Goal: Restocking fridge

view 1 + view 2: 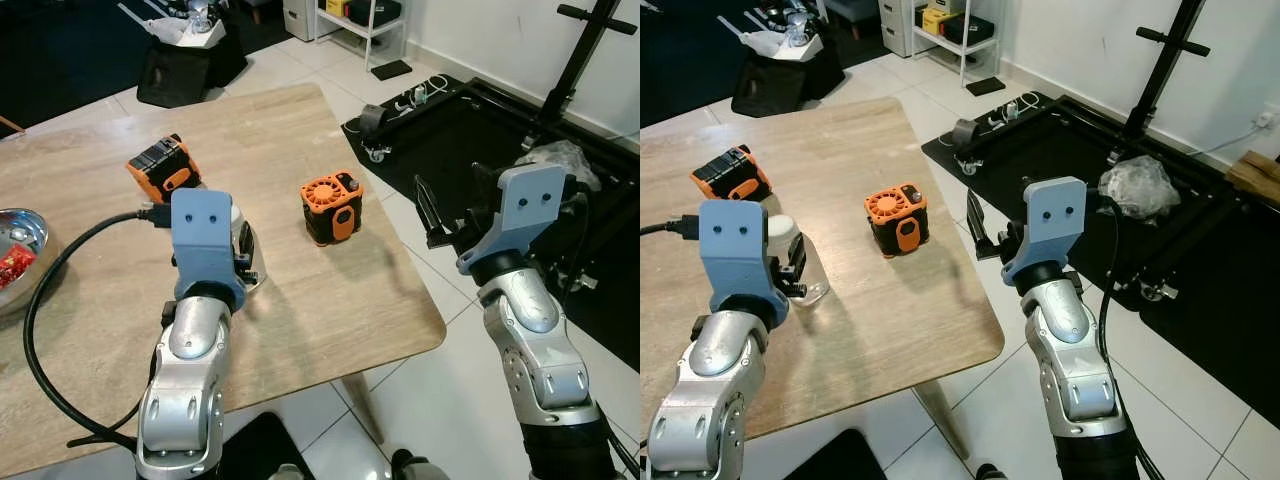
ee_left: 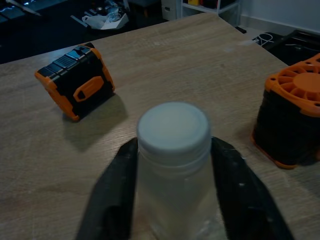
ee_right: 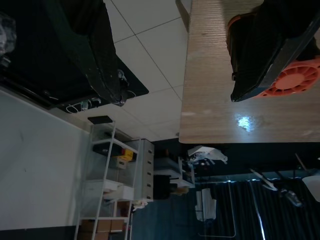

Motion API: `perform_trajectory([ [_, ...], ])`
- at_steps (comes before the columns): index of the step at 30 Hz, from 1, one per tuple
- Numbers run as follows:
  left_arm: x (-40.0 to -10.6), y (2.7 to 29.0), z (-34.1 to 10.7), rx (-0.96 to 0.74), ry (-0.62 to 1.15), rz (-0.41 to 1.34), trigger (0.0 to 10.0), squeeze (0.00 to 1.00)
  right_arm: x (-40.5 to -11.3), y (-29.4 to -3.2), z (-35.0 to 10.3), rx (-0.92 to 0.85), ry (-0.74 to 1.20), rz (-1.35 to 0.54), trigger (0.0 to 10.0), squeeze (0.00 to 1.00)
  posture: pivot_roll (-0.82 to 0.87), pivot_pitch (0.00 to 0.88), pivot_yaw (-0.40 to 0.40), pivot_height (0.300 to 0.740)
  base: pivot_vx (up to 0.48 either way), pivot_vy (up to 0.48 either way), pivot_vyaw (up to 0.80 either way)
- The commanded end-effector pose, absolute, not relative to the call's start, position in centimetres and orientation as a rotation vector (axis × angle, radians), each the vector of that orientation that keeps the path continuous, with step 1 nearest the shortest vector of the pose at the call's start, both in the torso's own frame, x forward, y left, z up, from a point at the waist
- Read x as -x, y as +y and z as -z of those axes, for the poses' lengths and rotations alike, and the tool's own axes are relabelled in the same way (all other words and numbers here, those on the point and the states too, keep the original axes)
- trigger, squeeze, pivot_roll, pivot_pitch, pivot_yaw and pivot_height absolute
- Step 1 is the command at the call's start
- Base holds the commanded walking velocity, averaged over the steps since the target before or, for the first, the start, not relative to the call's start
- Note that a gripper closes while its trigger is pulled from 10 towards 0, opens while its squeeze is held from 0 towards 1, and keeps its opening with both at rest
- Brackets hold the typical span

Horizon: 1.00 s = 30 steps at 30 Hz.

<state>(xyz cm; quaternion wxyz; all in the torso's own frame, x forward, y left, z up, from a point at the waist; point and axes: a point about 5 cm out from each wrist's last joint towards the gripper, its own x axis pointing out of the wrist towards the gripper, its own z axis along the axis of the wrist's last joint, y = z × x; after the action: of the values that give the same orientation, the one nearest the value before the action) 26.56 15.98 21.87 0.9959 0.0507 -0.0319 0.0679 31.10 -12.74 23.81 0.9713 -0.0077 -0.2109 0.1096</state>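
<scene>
1. Bottle (image 2: 172, 150), translucent with a white screw cap, stands upright on the wooden tabletop (image 1: 300, 300) at lower centre-left of the left eye view, partly hidden behind the left wrist housing.
2. Left gripper (image 2: 175, 195) is clamped on the bottle: in the left wrist view one black finger presses each side of the body just below the cap.
3. Right gripper (image 1: 432, 215) is held off the tabletop's right edge, above the tiled floor (image 1: 440, 400), at centre-right of the left eye view. Its two fingers stand apart with nothing between them; in the right wrist view they sit at opposite sides of the frame.
4. An orange and black cube-shaped device with a round vented top (image 1: 332, 207) stands at the centre of the left eye view, between the two grippers and near the tabletop's right edge, apart from the bottle.
5. An orange and black battery-like pack (image 1: 163, 167) lies at upper left of the left eye view, beyond the bottle and not touching it.
6. A metal bowl (image 1: 25, 232) sits at the far left edge of the left eye view; something red lies inside, too small to identify.
7. A black cable (image 1: 40, 300) loops across the tabletop at lower left, running to the left wrist.
8. A black mat (image 1: 1060, 150) covers the floor at upper right of the right eye view, with a black stand (image 1: 1160, 75) on it.
</scene>
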Motion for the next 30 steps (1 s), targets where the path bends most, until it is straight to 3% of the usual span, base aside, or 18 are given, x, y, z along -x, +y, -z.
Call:
perform_trajectory([
  [1,-26.2,15.8,-21.3,-0.093,-0.048,-0.146,10.0,1.0,-31.0,-13.0,-23.5,0.02,-0.423,-0.216,10.0,0.0,-0.06,0.178,0.027,0.74,0.0,0.0,0.0],
  [7,-25.4,16.0,-21.1,-0.126,-0.074,-0.204,10.0,1.0,-31.1,-12.9,-23.5,0.022,-0.425,-0.219,10.0,0.0,-0.05,0.173,0.024,0.74,0.0,0.0,0.0],
  [8,-25.2,16.3,-21.5,-0.165,-0.108,-0.231,10.0,0.0,-31.2,-12.9,-23.5,0.021,-0.425,-0.221,10.0,0.0,-0.05,0.173,0.023,0.74,0.0,0.0,0.0],
  [19,-26.0,17.9,-20.0,-0.142,-0.039,-0.236,10.0,0.0,-31.4,-12.5,-23.4,0.016,-0.425,-0.229,10.0,0.0,-0.05,0.169,0.019,0.74,0.0,0.0,0.0],
  [26,-27.3,20.5,-18.4,-0.203,-0.003,-0.267,10.0,0.0,-31.5,-12.6,-23.4,0.014,-0.429,-0.226,10.0,0.0,-0.05,0.165,0.016,0.74,0.0,0.0,0.0],
  [30,-28.3,21.5,-16.6,-0.101,0.062,-0.223,10.0,0.0,-31.6,-12.5,-23.4,0.012,-0.43,-0.227,10.0,0.0,-0.05,0.162,0.014,0.74,0.0,0.0,0.0],
])
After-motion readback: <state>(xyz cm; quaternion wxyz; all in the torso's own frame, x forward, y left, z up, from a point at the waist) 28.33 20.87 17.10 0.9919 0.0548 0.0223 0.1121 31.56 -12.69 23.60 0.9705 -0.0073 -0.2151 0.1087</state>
